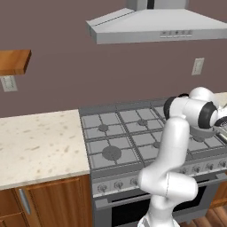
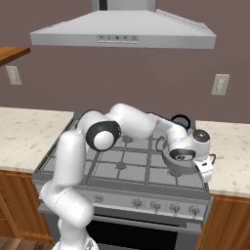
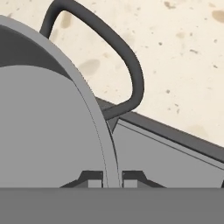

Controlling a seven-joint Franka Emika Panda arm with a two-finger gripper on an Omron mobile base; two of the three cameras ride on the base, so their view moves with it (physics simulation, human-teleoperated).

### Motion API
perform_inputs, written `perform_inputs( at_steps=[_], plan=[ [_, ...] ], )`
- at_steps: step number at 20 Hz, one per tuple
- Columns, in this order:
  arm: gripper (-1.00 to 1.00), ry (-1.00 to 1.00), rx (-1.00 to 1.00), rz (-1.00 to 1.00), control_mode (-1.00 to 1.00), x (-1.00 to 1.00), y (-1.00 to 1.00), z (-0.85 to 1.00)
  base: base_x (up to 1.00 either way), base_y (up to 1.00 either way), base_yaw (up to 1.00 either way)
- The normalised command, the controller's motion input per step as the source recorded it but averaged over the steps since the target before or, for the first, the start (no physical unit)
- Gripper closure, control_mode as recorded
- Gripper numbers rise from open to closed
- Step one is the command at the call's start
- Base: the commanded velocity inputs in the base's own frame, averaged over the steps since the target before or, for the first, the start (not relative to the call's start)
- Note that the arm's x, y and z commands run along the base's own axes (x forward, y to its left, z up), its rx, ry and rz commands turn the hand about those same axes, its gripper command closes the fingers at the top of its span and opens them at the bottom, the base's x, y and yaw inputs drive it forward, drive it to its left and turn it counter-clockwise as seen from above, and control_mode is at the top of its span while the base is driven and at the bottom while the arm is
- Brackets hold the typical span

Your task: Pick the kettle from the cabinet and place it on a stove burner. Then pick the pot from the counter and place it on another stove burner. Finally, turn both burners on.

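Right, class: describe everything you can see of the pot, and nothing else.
The pot looks like plain grey metal, wide, with a thin rim, a darker inner wall and no lid. One dark loop handle sticks out from its side, over the beige speckled counter. The claw is shut on its rim, one tip inside and one outside. It is held just over the stove's right edge.

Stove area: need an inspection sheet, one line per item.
Surface: stove with grey grates, beige speckled counter on both sides.
Job's things: grey pot at the stove's right edge beside the counter; its dark loop handle points towards the counter.
Clutter: nothing seen.
Grippers: gripper shut on the pot's rim, one fingertip on each side of the wall.
Cables: nothing seen.
Surroundings: range hood overhead, wall outlet, cabinet shelf upper left.
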Motion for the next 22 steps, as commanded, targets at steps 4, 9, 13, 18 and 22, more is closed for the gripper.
perform_inputs(
  at_steps=[4, 9, 13, 18, 22],
  plan=[
    [1.00, 0.00, 0.00, 0.00, -1.00, 0.00, 0.08, 0.12, 0.00, 0.00, 0.00],
    [1.00, 0.00, 0.00, 0.00, -1.00, -0.13, 0.00, 0.06, 0.00, 0.00, 0.00],
    [1.00, 0.04, 0.00, 0.00, -1.00, -0.28, 0.02, 0.00, 0.00, 0.00, 0.00],
    [1.00, 0.03, 0.00, 0.00, -1.00, -0.17, 0.17, 0.00, 0.00, 0.00, 0.00],
    [1.00, 0.00, 0.00, 0.00, -1.00, 0.00, 0.20, 0.00, 0.00, 0.00, 0.00]
  ],
)
